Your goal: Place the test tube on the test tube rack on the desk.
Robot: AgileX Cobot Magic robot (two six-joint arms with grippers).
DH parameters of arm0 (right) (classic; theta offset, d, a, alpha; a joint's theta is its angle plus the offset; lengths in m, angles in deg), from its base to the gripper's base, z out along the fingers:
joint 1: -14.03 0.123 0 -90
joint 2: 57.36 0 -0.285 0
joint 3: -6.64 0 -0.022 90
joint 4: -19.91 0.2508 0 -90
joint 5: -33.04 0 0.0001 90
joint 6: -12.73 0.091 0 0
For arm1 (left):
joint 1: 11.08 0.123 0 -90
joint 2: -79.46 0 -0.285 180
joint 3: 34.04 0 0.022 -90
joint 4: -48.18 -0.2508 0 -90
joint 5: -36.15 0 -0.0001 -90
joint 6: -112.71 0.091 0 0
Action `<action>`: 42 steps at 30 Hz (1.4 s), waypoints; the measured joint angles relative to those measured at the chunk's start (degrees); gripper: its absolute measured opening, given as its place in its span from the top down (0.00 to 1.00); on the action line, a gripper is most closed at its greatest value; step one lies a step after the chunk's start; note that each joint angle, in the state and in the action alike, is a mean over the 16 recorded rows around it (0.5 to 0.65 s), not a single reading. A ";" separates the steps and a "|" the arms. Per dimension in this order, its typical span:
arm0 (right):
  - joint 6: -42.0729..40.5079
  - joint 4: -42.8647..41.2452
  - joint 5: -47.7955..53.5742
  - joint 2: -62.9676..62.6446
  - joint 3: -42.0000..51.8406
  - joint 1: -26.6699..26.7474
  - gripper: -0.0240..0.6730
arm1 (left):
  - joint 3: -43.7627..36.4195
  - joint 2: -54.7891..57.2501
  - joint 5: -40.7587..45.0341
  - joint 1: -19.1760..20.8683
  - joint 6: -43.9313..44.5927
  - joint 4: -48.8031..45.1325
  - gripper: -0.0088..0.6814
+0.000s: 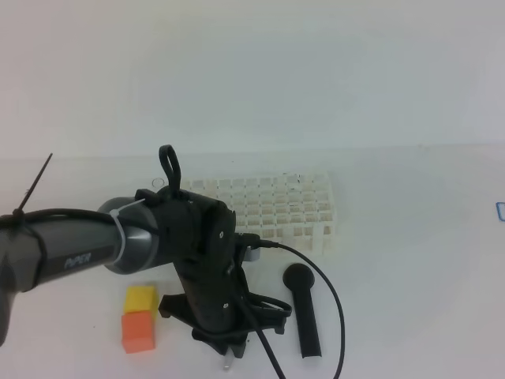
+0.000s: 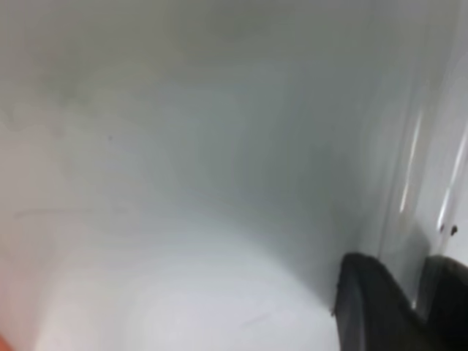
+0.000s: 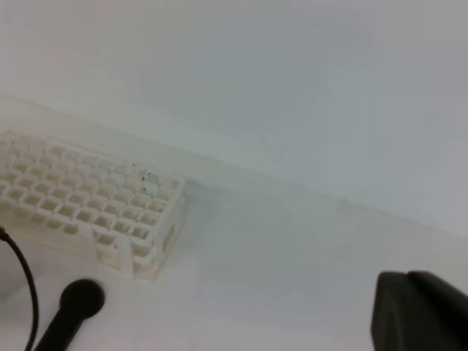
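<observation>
The left arm reaches across the middle of the desk [image 1: 410, 276], and its bulk hides the front left part of the rack [image 1: 276, 207], which stands toward the back of the desk, about midway along. At the front edge, left of the arm, a yellow block [image 1: 140, 298] sits just behind an orange block [image 1: 137, 330], the two touching. Right of the arm a black stick with a round head [image 1: 304, 312] lies in front of the rack, its head toward the rack and its tail toward the front edge. A black cable [image 1: 331, 300] loops from the wrist past the stick. A small blue thing [image 1: 500, 211] shows at the right edge.

The left gripper [image 1: 229, 355] points down at the front edge, between the blocks and the stick. In its wrist view, which is blurred, two dark fingers [image 2: 369, 307] stand close together at the lower right, and the test tube [image 2: 411, 161] shows only as pale glassy streaks rising right above the gap between them. I cannot tell whether the fingers pinch the tube or stand just over it, nor whether the tube rests on the desk.

The right gripper [image 3: 417, 314] is closed and holds nothing; it hangs off to the right, well apart from the rack and the stick.
</observation>
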 joint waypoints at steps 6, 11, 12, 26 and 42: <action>-0.96 2.17 0.35 -0.04 0.00 0.00 0.97 | -0.09 -0.03 -0.98 0.01 0.03 -0.33 0.98; -1.17 2.85 0.55 -0.04 0.00 0.00 0.97 | -0.19 -0.47 -2.20 0.02 0.33 -0.72 0.98; -1.20 2.92 0.58 -0.04 0.00 0.00 0.97 | -0.18 -0.58 -2.50 0.01 0.45 -0.82 0.97; -2.85 4.02 2.00 -0.08 0.00 0.00 0.97 | -0.43 -17.35 -5.63 -0.07 10.19 -3.21 0.94; -32.62 28.51 5.39 -0.12 0.00 0.00 0.97 | -11.26 -44.72 -16.02 -0.05 50.16 27.63 0.91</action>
